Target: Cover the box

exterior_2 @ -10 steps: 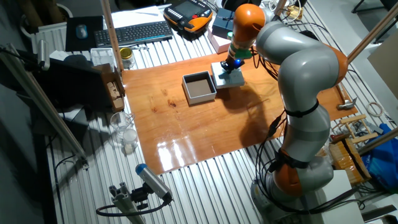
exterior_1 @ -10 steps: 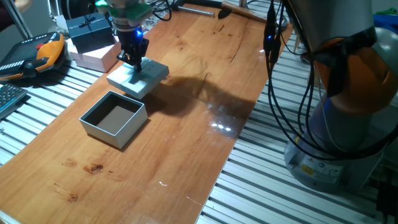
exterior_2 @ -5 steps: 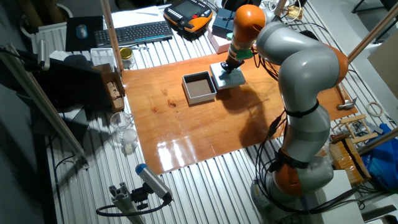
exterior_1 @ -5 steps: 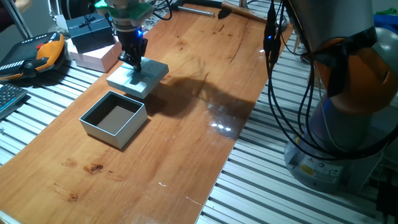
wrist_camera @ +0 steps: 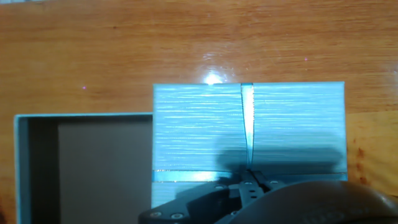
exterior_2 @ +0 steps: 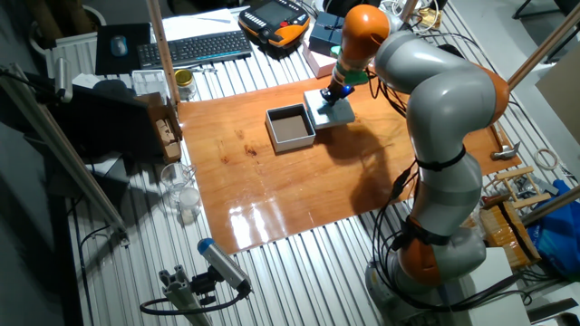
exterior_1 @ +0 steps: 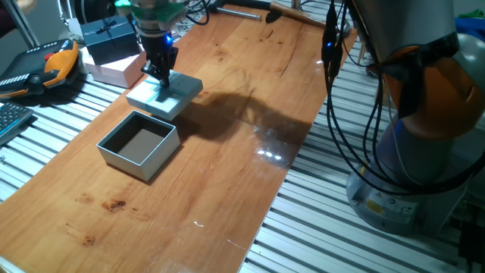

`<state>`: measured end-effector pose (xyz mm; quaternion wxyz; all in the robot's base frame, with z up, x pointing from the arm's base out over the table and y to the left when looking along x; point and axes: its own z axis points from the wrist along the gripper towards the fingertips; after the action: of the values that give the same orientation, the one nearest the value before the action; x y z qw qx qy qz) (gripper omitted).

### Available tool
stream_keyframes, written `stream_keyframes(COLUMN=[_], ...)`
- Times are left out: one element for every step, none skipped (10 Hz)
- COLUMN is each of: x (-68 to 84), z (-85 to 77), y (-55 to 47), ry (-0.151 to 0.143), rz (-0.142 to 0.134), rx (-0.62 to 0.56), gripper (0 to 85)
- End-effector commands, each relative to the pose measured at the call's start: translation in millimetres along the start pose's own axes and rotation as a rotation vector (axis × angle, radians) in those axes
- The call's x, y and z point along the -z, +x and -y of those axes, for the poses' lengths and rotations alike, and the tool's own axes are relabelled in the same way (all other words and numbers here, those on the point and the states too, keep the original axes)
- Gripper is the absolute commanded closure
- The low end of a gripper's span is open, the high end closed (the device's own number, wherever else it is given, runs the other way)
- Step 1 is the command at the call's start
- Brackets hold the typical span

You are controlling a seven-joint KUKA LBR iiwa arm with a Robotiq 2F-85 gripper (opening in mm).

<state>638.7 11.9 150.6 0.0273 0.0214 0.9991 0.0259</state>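
The box (exterior_1: 138, 145) sits open on the wooden table, with pale blue-grey walls and a dark brown inside. It also shows in the other fixed view (exterior_2: 290, 128) and at the left of the hand view (wrist_camera: 81, 168). Its pale blue lid (exterior_1: 165, 95) with a ribbon hangs just beyond the box, slightly tilted and a little off the table. My gripper (exterior_1: 161, 76) is shut on the ribbon at the lid's top. In the hand view the lid (wrist_camera: 249, 130) overlaps the box's right edge and my gripper (wrist_camera: 249, 177) pinches the ribbon.
A dark navy ribboned box (exterior_1: 110, 38) stands on a pink box (exterior_1: 114, 68) at the table's far corner. An orange teach pendant (exterior_1: 45, 64) lies on the slatted bench. The arm's base (exterior_1: 409, 152) and its cables stand to the right.
The lid has shifted a little toward the box with my gripper. The box has not moved.
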Motion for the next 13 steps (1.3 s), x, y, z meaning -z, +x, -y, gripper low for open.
stream_keyframes(x=[3.0,5.7,6.1,5.3,5.0,6.1,8.6,8.9,6.5,1.4,-1.6,-3.3,-3.7], z=[-8.4,-20.7,-30.0,-40.3,-53.1,-66.0,-76.3,-86.5,-96.7,-109.1,-115.0,-118.8,-122.2], y=[-0.3,-0.1,0.0,0.8,2.7,5.5,6.1,7.1,9.4,13.1,13.3,12.3,12.0], ry=[0.003,0.01,0.014,0.011,0.014,0.016,0.018,0.023,0.023,0.026,0.026,0.02,0.018], rz=[-0.009,-0.021,-0.03,-0.036,-0.038,-0.042,-0.048,-0.049,-0.046,-0.044,-0.043,-0.042,-0.037], rx=[-0.007,-0.013,-0.013,-0.017,-0.023,-0.033,-0.039,-0.04,-0.045,-0.051,-0.048,-0.048,-0.046], gripper=[85.0,85.0,85.0,85.0,85.0,85.0,85.0,85.0,85.0,85.0,85.0,85.0,85.0])
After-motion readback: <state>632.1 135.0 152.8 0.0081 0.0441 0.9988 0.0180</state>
